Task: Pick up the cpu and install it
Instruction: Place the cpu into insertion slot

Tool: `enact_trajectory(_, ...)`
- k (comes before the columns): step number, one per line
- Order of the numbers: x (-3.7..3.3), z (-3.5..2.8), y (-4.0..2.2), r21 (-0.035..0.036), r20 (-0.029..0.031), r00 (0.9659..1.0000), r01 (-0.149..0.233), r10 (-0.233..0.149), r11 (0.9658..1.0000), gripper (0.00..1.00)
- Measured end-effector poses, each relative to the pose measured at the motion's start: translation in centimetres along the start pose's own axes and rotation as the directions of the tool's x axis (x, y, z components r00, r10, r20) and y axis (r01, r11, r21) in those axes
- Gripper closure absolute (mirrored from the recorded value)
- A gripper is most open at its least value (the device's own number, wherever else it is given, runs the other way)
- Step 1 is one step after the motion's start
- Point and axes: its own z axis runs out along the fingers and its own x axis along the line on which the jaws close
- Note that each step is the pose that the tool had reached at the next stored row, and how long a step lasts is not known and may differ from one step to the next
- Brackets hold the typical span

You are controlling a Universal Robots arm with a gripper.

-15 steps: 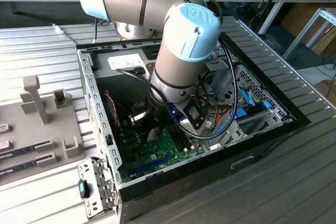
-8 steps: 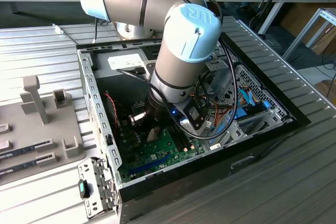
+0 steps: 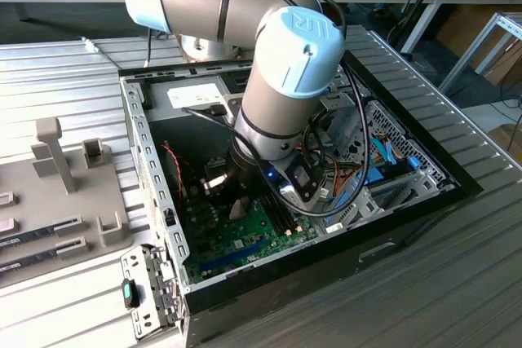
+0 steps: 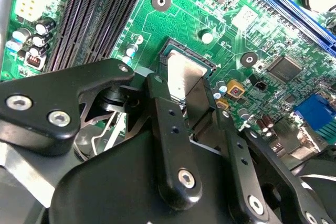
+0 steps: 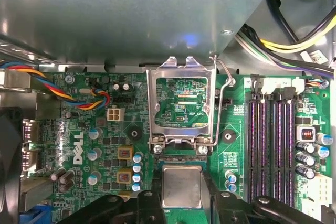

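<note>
**The cpu** (image 5: 181, 186), in both wrist views: a small, flat, square chip with a plain silver-grey metal top (image 4: 184, 74), face up. It lies flat at the dark socket (image 4: 173, 45) of the green board (image 5: 231, 153), just beside the hinge of the raised metal frame (image 5: 153, 103). Full seating cannot be told.

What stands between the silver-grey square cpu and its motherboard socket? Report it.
Nothing visible. The gripper is part open around the flat silver-grey square cpu, right at the black socket on the green motherboard; the shiny metal retention frame is flipped open, clear of it.
</note>
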Motion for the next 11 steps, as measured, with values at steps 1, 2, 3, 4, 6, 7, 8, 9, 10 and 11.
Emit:
enact_trajectory(1,0.03,0.03,0.01,0.0001,-0.0001,1.0000,0.000,0.000,1.0000,0.61)
enact_trajectory(2,0.07,0.07,0.06,0.0000,0.0000,1.0000,0.000,0.000,1.0000,0.61)
enact_trajectory(3,0.11,0.08,0.07,0.0001,-0.0001,1.0000,0.000,0.000,1.0000,0.61)
enact_trajectory(4,0.14,0.09,0.08,0.0001,-0.0001,1.0000,0.000,0.000,1.0000,0.61)
enact_trajectory(6,0.38,0.14,0.09,-0.0008,0.0003,1.0000,0.000,0.000,1.0000,0.61)
enact_trajectory(7,0.45,0.14,0.09,-0.0005,0.0006,1.0000,0.000,0.000,1.0000,0.61)
enact_trajectory(8,0.49,0.13,0.09,-0.0003,0.0005,1.0000,0.000,0.000,1.0000,0.61)
enact_trajectory(9,0.50,0.13,0.09,-0.0003,0.0002,1.0000,0.000,0.000,1.0000,0.61)
enact_trajectory(10,0.51,0.13,0.08,-0.0002,0.0000,1.0000,0.000,0.000,1.0000,0.61)
enact_trajectory(11,0.52,0.14,0.08,-0.0001,0.0000,1.0000,0.000,0.000,1.0000,0.61)
